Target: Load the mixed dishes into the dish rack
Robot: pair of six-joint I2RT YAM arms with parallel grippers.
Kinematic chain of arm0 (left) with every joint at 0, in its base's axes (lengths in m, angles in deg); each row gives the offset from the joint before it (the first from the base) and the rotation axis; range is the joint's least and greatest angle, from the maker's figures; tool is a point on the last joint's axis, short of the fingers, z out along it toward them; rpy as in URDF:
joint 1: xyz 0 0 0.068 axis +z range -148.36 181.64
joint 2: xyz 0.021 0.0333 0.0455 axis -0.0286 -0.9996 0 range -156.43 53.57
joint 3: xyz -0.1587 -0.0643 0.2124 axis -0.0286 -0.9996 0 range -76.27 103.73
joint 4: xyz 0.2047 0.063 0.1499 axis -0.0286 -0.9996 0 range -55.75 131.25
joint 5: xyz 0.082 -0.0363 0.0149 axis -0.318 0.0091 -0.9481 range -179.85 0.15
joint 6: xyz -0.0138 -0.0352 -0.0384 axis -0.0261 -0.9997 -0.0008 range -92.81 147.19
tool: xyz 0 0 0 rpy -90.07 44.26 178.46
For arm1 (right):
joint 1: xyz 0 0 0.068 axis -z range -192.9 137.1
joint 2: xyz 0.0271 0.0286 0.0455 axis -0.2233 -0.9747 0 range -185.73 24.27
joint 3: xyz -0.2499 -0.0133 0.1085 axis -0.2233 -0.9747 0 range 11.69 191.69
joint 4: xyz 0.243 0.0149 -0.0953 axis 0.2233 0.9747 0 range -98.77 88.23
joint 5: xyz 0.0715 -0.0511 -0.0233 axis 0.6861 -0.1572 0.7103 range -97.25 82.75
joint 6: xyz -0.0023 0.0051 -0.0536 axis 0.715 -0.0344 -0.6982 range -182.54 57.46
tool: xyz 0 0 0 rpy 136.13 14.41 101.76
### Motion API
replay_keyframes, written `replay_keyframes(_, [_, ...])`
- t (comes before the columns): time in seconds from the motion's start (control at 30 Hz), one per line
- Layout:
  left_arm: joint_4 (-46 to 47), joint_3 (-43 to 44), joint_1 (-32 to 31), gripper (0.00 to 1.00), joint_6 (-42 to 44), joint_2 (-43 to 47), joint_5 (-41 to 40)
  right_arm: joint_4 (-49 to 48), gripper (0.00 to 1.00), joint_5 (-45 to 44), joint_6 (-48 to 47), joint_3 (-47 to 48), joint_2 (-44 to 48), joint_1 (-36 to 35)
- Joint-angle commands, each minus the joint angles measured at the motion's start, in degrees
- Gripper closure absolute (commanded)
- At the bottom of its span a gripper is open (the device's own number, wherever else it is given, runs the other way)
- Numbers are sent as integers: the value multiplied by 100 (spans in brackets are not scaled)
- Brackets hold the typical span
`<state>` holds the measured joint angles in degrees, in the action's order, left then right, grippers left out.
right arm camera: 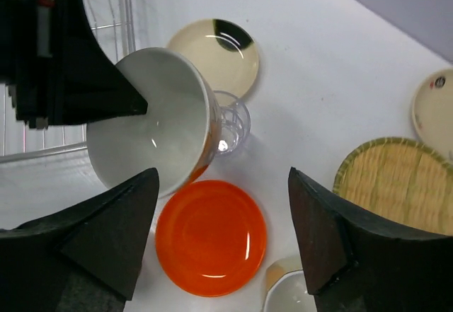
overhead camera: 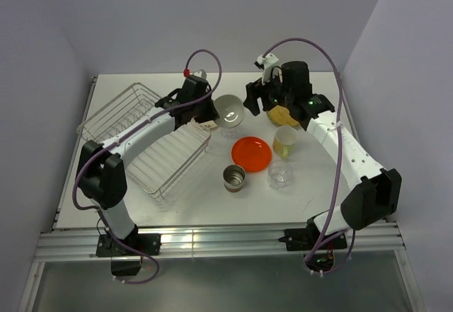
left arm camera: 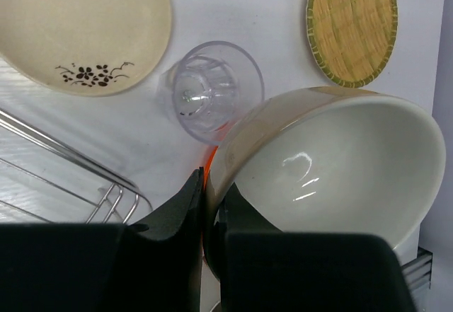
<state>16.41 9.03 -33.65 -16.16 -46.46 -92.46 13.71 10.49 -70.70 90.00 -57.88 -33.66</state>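
Observation:
My left gripper [overhead camera: 214, 116] is shut on the rim of the white bowl [overhead camera: 229, 110] and holds it tilted above the table, just right of the dish rack [overhead camera: 134, 124]. In the left wrist view the jaws [left arm camera: 209, 206] pinch the bowl's wall [left arm camera: 340, 163]. My right gripper [overhead camera: 260, 105] is open and empty, hovering over the orange plate [right arm camera: 211, 238]. A clear glass [left arm camera: 209, 89] stands under the bowl. A cream patterned plate [left arm camera: 78, 29] and the tan woven plate [left arm camera: 352, 25] lie on the table.
The pale yellow mug [overhead camera: 284, 141], the metal cup [overhead camera: 234, 177] and a second clear glass [overhead camera: 280, 175] stand near the orange plate [overhead camera: 251, 154]. Another cream plate [right arm camera: 433, 110] lies beyond the woven plate [right arm camera: 389, 185]. The rack's wires [right arm camera: 106, 1] are at the left.

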Motion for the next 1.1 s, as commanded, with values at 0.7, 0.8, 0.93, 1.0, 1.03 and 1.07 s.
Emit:
replay_keyframes(0.7, [-1154, 66, 875, 100, -384, 1354, 4743, 3176, 0, 4493, -11287, -385, 1376, 239])
replay_keyframes(0.8, [-1260, -74, 875, 100, -376, 1495, 4945, 2710, 0, 4265, -11023, -623, 1552, -25])
replay_keyframes(0.93, [-1752, -22, 875, 100, -139, 1548, 5025, 2044, 0, 4300, -10174, -623, 1790, -175])
replay_keyframes(1.0, [-1840, -83, 875, 100, -103, 1591, 5095, 1910, 0, 4238, -9995, -623, 1947, -210])
replay_keyframes(1.03, [-1840, -144, 875, 100, -103, 1600, 5113, 1857, 0, 4186, -9951, -615, 1992, -210])
replay_keyframes(1.07, [-1858, -154, 875, 100, -86, 1600, 5165, 1830, 0, 4168, -9942, -606, 2027, -210])
